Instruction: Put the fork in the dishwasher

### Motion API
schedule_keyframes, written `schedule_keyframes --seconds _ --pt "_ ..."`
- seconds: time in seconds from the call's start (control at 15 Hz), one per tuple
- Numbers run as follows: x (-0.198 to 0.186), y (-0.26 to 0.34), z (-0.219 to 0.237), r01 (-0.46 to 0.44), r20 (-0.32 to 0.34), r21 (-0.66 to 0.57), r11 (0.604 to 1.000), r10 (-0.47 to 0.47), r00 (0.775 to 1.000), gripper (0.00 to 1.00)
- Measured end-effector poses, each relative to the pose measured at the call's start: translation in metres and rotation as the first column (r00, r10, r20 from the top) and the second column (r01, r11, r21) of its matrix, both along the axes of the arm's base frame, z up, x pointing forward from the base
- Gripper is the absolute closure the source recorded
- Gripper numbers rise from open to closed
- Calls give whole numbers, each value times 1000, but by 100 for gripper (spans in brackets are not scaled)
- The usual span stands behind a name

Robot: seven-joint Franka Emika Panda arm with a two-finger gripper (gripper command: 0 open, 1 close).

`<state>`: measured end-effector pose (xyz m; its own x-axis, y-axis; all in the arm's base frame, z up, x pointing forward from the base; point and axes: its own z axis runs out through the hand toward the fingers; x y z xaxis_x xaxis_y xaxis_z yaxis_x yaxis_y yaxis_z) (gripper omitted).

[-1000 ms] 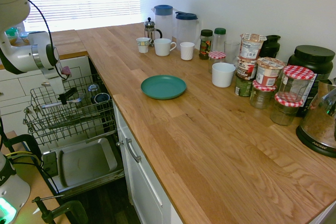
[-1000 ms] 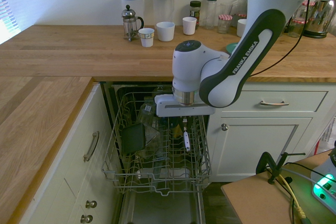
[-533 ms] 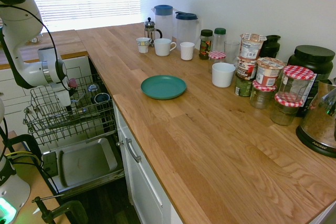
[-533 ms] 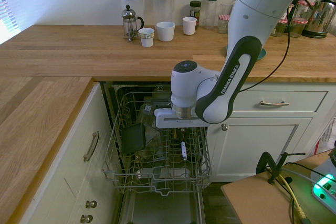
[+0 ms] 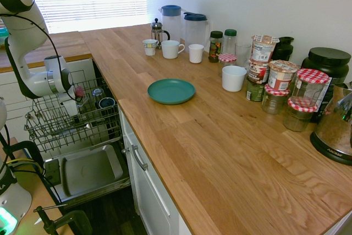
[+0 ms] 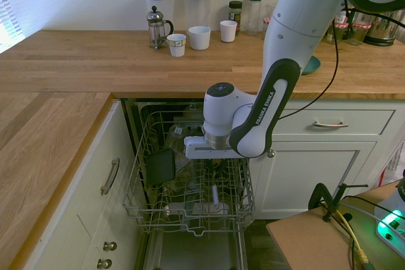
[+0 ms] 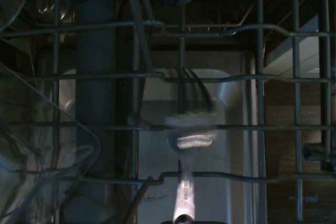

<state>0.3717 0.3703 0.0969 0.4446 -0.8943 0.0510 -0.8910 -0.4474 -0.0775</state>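
Lower now, the claw [image 6: 217, 166] hovers over the dishwasher's wire rack [image 6: 200, 210]

The gripper [image 6: 217, 167] has sunk lower towards the dish rack [image 6: 193, 227]; the fork [image 7: 185, 195] has lowered too; more of the green plate [image 6: 311, 65] shows beyond the arm [image 6: 264, 115]

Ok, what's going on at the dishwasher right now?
The robot arm has its gripper down over the pulled-out wire rack of the dishwasher, with the fork right beneath it. In the wrist view the fork lies over the rack's wires. The fingers are letting go of it. A clear container is in the rack beside it.
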Motion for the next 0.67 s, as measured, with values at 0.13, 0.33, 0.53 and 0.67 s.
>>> schedule_keyframes --seconds 0.13,0.33,0.53,0.67 --pt "0 2 2 5 11 4 1000 -5 1000 0" --pt "0 7 23 7 42 15 1000 -8 999 0" --pt "-2 9 67 10 70 28 1000 -12 997 0" --pt "-4 10 99 19 85 33 999 -22 996 0"
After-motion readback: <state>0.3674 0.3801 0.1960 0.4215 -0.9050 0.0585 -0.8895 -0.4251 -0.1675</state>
